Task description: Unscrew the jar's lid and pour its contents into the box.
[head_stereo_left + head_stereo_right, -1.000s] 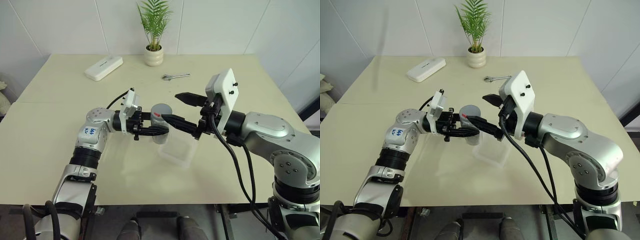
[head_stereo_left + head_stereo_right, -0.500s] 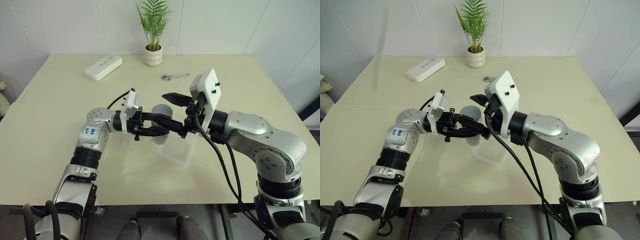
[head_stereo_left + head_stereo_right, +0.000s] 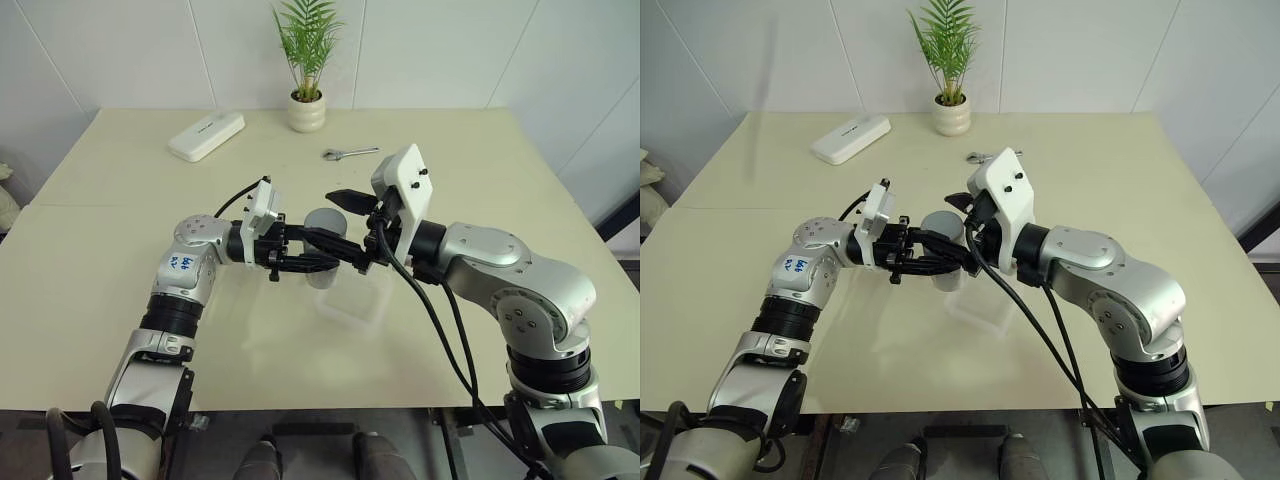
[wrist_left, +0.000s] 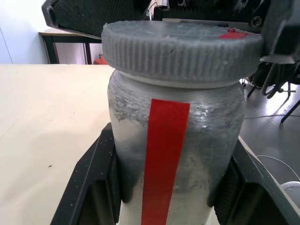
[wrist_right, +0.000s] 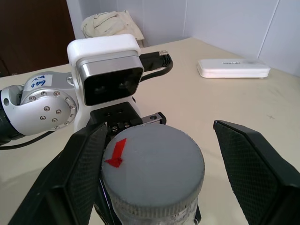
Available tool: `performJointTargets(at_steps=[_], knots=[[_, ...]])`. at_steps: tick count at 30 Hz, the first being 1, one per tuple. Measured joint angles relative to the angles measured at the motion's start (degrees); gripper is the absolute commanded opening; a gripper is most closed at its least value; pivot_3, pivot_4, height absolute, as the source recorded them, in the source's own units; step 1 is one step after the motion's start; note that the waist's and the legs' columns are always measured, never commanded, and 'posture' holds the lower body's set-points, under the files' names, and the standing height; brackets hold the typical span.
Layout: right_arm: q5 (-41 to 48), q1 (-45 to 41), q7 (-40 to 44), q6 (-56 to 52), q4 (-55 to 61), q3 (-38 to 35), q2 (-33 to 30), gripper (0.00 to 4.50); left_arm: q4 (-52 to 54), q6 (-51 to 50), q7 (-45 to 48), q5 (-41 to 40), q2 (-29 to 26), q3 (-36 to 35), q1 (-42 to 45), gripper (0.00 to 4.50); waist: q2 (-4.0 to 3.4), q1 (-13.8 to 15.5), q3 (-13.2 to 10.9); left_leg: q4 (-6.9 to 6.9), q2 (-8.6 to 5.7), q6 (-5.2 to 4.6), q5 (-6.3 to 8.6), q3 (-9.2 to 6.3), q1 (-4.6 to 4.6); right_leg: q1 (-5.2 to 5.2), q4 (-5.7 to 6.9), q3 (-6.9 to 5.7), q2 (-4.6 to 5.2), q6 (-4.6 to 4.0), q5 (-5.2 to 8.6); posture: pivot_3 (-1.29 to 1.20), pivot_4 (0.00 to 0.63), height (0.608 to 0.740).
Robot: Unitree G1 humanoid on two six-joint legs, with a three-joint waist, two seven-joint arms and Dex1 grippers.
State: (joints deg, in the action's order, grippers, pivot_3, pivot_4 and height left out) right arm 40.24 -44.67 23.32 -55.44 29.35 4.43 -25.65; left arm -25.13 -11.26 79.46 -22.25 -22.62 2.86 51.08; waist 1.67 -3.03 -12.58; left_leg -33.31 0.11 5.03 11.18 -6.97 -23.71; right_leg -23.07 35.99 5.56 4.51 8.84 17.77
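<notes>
The jar [image 4: 176, 154], clear with a vertical red stripe, is held upright above the table, clamped at mid-body between the two black fingers of the left gripper [image 3: 312, 255], which reaches in level from the robot's left. Its gray ribbed lid [image 5: 152, 171] is on and looks fully seated, with the small red mark near the rim on the side toward the left wrist. The contents cannot be made out through the cloudy wall. The right gripper [image 3: 345, 222] is spread open and straddles the lid: in its own wrist view one finger lies against the rim beside the red mark, while the other stands off with a clear gap. Nothing is grasped by it yet. The box [image 3: 352, 298], translucent white, sits on the table [image 3: 120, 300] just below and slightly to the right-arm side of the held jar, well placed for the pour. Step in hand, by judgement: the approach to the lid, before any unscrewing. The next move calls for centring the open fingers on the lid, closing them on the ribbed edge, then rolling the wrist while the left gripper holds the body against the twist. Farther off beyond the grippers lie a wrench [image 3: 350, 152], a white oblong device [image 3: 207, 135] and a potted plant [image 3: 308, 70].
</notes>
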Motion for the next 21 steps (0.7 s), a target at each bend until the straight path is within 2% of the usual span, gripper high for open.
performJointTargets(at_steps=[21], knots=[[0.4, 1.0, 2.1, -0.8, 0.4, -0.3, -2.9, 3.80, 0.0, 0.0, -0.5, 0.0, 0.0, 0.0, 0.0, 1.98, 0.00, 0.0, 0.0, 0.00, 0.00, 0.00, 0.00, 0.00, 0.00, 0.00, 0.00, 0.00, 0.00, 0.00, 0.00, 0.00, 0.150, 0.740]])
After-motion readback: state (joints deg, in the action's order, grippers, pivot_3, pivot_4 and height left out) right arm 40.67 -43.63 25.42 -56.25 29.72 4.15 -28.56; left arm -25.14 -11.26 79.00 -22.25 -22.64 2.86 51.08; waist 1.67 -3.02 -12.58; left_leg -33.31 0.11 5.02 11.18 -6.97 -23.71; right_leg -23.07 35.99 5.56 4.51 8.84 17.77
